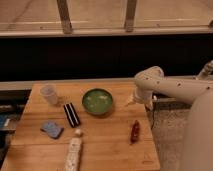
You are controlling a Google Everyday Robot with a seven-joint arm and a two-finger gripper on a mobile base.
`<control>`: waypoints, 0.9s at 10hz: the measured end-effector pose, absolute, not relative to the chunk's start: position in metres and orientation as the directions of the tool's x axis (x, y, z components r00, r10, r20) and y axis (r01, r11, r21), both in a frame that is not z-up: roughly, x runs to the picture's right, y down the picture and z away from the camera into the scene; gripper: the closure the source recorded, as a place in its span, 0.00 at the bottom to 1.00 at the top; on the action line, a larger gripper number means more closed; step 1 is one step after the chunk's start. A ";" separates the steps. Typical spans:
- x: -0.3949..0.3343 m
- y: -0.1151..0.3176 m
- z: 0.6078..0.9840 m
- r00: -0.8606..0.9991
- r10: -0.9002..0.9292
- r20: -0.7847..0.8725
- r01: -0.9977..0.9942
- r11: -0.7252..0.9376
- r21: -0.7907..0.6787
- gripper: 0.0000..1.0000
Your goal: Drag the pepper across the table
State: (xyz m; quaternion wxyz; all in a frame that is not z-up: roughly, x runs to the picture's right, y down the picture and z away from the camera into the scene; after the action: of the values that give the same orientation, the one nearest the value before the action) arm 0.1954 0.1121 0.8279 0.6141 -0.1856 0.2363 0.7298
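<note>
The pepper (134, 131) is a small dark-red chili lying on the light wooden table (107, 142), near its right edge. The gripper (133, 100) hangs at the end of the white arm (170, 87) that reaches in from the right. It hovers over the table's right rear part, just right of the green bowl (97, 101) and some way behind the pepper. It holds nothing that I can see.
A translucent cup (49, 94) stands at the back left. A black rectangular bar (71, 114) lies left of the bowl. A blue sponge (52, 129) and a white bottle (74, 152) lie at the front left. A dark wall and window rail run behind the table.
</note>
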 end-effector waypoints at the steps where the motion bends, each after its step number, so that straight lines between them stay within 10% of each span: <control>1: 0.198 0.120 0.825 -0.188 0.806 -0.561 -0.982 -0.137 0.132 0.20; 9: 0.193 0.180 0.820 -0.240 0.776 -0.583 -0.966 -0.130 0.225 0.20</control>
State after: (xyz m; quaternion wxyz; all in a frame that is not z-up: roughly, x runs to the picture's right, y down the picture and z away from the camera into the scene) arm 0.1931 0.1797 0.8202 0.5938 -0.1652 0.2870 0.7333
